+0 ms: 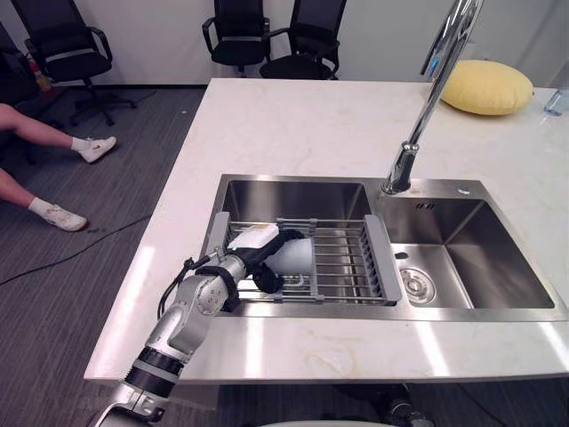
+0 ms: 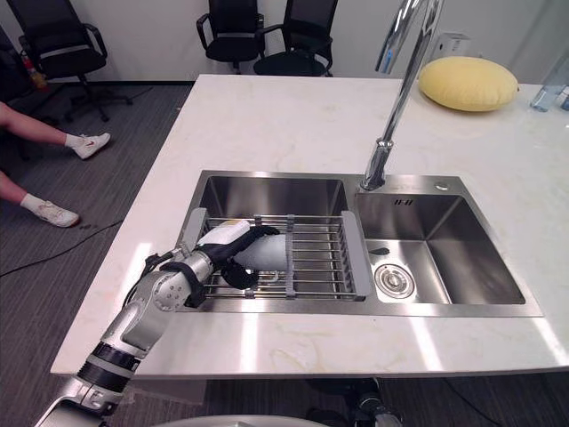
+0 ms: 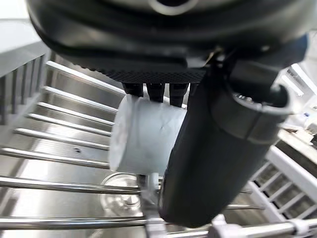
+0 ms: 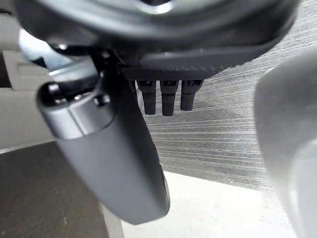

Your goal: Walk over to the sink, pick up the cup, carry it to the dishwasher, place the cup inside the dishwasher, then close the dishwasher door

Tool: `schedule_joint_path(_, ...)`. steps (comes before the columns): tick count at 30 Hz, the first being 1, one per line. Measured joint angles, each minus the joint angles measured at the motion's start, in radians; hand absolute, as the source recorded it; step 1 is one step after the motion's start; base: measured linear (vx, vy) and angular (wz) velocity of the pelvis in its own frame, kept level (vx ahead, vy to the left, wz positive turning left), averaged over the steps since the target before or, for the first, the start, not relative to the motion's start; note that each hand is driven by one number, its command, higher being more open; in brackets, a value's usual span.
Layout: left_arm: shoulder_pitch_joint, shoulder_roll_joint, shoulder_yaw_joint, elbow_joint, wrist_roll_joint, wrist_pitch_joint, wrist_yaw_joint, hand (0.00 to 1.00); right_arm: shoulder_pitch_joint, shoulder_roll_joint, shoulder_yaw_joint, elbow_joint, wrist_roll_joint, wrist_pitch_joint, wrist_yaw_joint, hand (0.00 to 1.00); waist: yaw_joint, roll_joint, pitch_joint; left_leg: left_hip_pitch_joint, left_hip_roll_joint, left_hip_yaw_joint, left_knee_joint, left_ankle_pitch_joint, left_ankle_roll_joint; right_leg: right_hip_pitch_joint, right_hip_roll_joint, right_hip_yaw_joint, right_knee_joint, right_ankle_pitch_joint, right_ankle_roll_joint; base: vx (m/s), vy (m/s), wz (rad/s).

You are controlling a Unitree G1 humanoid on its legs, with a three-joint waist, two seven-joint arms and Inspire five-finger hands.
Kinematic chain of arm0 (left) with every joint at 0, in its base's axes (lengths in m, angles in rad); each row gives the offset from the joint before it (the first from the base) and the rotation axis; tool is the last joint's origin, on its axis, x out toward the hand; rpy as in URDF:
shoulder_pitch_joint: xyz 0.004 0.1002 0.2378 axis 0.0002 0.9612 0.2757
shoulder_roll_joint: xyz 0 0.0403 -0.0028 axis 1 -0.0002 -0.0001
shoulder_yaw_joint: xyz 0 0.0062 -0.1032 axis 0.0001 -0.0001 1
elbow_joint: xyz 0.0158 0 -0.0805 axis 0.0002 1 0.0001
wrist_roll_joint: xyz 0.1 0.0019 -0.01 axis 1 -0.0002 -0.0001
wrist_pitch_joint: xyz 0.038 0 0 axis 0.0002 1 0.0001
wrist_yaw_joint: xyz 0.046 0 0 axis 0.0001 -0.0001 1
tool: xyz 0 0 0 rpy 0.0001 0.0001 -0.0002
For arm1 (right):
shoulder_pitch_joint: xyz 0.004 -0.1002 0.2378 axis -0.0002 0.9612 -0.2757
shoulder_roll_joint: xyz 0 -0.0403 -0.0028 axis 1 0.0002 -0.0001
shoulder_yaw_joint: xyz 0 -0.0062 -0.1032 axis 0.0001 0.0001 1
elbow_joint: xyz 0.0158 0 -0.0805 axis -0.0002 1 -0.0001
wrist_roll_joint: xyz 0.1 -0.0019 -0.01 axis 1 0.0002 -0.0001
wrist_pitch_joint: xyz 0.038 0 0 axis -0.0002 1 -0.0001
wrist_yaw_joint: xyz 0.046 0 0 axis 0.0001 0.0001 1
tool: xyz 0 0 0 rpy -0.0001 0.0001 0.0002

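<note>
A pale cup [image 1: 296,256] lies on its side on a wire rack [image 1: 345,263] across the left basin of the steel sink [image 1: 293,197]. My left hand [image 1: 252,251] reaches in from the counter's front edge and lies over the cup. Its dark fingers curl over the cup's far side. In the left wrist view the cup [image 3: 142,135] sits between the fingers [image 3: 156,91] and the thumb [image 3: 213,148], resting on the rack bars. My right hand [image 4: 116,163] hangs by my side above the grey floor, fingers relaxed, holding nothing.
A tall chrome faucet [image 1: 428,96] rises between the two basins. The right basin [image 1: 471,253] has a drain. A yellow cushion [image 1: 487,86] lies on the white counter [image 1: 284,124] at the back right. A seated person's legs [image 1: 53,133] and office chairs [image 1: 240,36] are beyond.
</note>
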Motion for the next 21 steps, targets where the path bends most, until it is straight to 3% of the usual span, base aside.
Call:
schedule_joint_path(12, -0.068, 0.046, -0.015, 0.048, -0.016, -0.001, -0.049, 0.3, -0.022, -0.011, 0.007, 0.039, -0.002, 0.009, -0.003, 0.9, -0.027, 0.016, 0.015, 0.013, -0.012, -0.001, -0.053, 0.038, 0.008, 0.015, -0.005, 0.0, -0.07, 0.045, 0.008, -0.03, 0.007, 0.0)
schedule_joint_path(21, -0.068, 0.041, -0.002, 0.041, -0.161, 0.011, 0.035, 0.3, -0.038, -0.016, 0.0, 0.065, -0.002, 0.005, -0.017, 0.9, -0.033, 0.029, 0.032, 0.018, -0.011, -0.008, -0.053, 0.038, 0.008, 0.029, -0.003, 0.004, -0.082, 0.052, 0.011, 0.0, 0.0, 0.0)
